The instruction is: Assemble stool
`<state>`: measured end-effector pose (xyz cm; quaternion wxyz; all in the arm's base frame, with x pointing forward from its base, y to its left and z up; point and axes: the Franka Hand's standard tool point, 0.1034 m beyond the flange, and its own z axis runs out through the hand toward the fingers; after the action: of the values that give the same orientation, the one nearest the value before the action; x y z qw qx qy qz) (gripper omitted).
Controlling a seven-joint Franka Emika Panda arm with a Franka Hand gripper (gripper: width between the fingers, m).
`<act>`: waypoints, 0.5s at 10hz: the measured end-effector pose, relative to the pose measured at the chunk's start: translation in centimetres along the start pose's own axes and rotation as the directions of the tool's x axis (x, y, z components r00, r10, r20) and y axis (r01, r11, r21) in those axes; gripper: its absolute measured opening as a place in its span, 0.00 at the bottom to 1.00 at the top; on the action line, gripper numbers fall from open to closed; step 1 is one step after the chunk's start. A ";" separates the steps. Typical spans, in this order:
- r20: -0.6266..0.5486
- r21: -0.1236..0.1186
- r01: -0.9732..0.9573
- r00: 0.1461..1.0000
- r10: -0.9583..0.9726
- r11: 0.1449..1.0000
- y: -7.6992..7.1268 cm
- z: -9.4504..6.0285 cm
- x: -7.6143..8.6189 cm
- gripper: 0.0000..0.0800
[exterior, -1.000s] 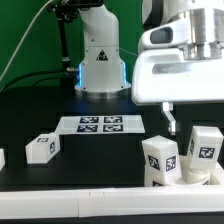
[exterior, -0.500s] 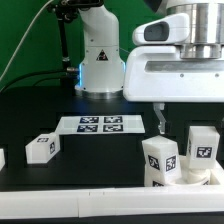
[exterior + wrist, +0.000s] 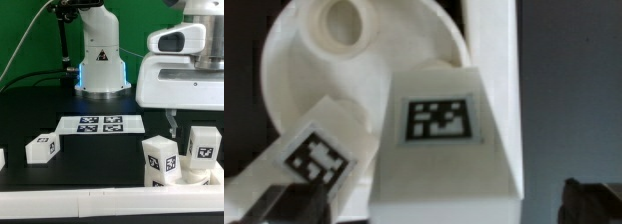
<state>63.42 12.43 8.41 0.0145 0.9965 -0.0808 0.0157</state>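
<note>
The round white seat (image 3: 186, 178) lies at the exterior view's right front, with two white tagged legs standing on it, one nearer (image 3: 160, 160) and one farther right (image 3: 203, 143). A third leg (image 3: 41, 148) lies loose on the table at the left. My gripper (image 3: 172, 128) hangs open just above and behind the two standing legs and holds nothing. In the wrist view the seat (image 3: 393, 60) shows an empty socket hole. A tagged leg (image 3: 441, 130) stands between my dark fingertips (image 3: 287, 205), and the second leg (image 3: 313, 155) is beside it.
The marker board (image 3: 100, 124) lies mid-table before the robot base (image 3: 100, 60). A low white wall (image 3: 90, 205) runs along the front edge. A small white piece (image 3: 2, 158) shows at the far left edge.
My gripper ends slightly lower over the standing legs. The right standing leg has turned slightly; the seat and other legs have not moved.
</note>
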 end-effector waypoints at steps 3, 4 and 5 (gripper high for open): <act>-0.003 0.002 -0.035 0.999 0.035 0.999 -0.2 0.3 -0.1 0.81; -0.003 0.002 -0.045 0.999 0.045 0.999 -0.2 0.3 -0.1 0.81; -0.002 0.003 -0.111 0.994 0.111 0.994 -0.2 0.3 -0.1 0.65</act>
<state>63.38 12.66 8.08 0.0123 0.9905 -0.1360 0.0179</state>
